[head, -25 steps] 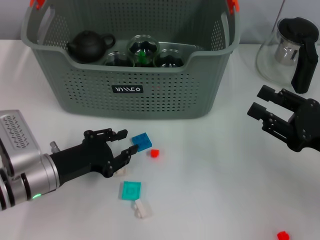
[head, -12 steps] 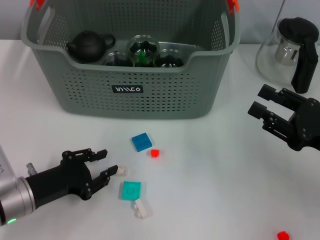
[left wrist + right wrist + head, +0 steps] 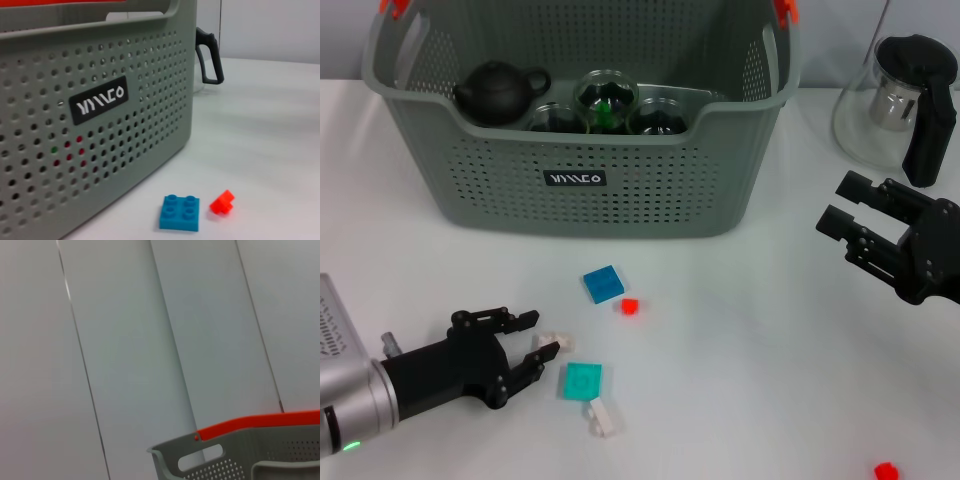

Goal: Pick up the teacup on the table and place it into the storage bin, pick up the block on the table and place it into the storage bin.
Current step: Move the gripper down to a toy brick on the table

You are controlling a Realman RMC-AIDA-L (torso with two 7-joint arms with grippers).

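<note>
Reaching low over the tabletop (image 3: 740, 350), the left gripper (image 3: 532, 336) sits in front of the storage bin (image 3: 582, 180), nearer the robot than the bin's black label (image 3: 574, 179). Its jaws are apart, and a small white block (image 3: 556, 342) lies right at the fingertips, between them or just past them; I cannot tell if it is touched.

Other loose pieces, placed from that white block:
- teal flat block (image 3: 583, 380) just beside it, toward the robot
- second white block (image 3: 604, 417) beyond the teal one
- blue square block (image 3: 603, 284) toward the bin
- tiny red block (image 3: 630, 307) next to the blue one
- another red block (image 3: 886, 470) well apart, on the right arm's side

No teacup stands on the tabletop. A dark teapot (image 3: 498, 90) and glass cups (image 3: 606, 100) already sit inside the bin, so the block step looks to be the one in hand.

To do it well, my read: centre the jaws across the white block before closing, keep the fingertips clear of the teal piece, lift straight up, and clear the bin's front wall before releasing.

The right gripper (image 3: 858, 222) hangs idle beside the bin, jaws apart, near the glass jug (image 3: 898, 100).
</note>
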